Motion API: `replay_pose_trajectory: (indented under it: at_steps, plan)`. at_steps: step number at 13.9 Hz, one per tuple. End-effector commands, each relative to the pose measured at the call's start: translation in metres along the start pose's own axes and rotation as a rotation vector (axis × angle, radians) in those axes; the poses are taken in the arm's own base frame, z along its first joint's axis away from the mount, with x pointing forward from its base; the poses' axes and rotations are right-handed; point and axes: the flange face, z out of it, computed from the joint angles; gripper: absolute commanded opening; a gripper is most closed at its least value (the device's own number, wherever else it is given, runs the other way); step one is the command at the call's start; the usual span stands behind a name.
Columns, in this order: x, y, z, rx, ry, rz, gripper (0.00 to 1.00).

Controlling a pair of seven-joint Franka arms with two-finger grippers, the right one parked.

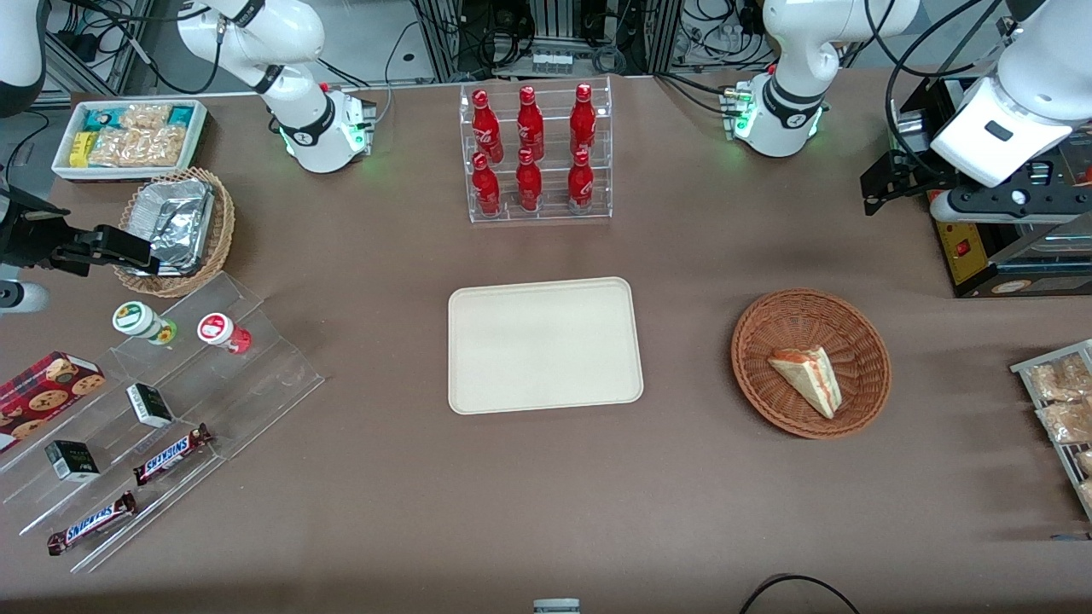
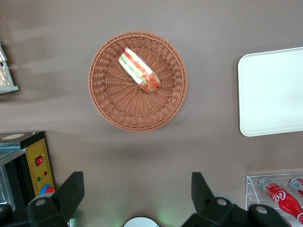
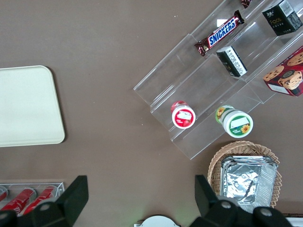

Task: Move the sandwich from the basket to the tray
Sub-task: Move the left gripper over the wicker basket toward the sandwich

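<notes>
Pale triangular sandwich point(image 1: 809, 378) with red and green layers lies diagonally in the wicker basket point(image 1: 810, 362), below the gripper point(image 2: 137, 198), whose fingers spread wide, holding nothing

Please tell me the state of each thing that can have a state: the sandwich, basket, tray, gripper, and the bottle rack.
sandwich: lying in the basket, not grasped.
basket: upright on the table, holds only the sandwich.
tray: flat on the table, empty.
gripper: open, high above the table, apart from the basket.
bottle rack: upright, holding six red bottles.
</notes>
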Motion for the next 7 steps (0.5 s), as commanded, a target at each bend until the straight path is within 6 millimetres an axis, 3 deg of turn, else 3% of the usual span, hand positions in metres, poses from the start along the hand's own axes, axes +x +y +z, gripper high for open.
replay_pose_trajectory:
  at_steps: [1, 4, 7]
  plan:
    - [0.007, -0.009, -0.010, -0.011, 0.013, -0.007, 1.00]
    - [0.028, -0.009, 0.014, -0.007, 0.011, -0.006, 1.00]
    - [0.061, -0.007, 0.072, -0.016, 0.024, -0.022, 1.00]
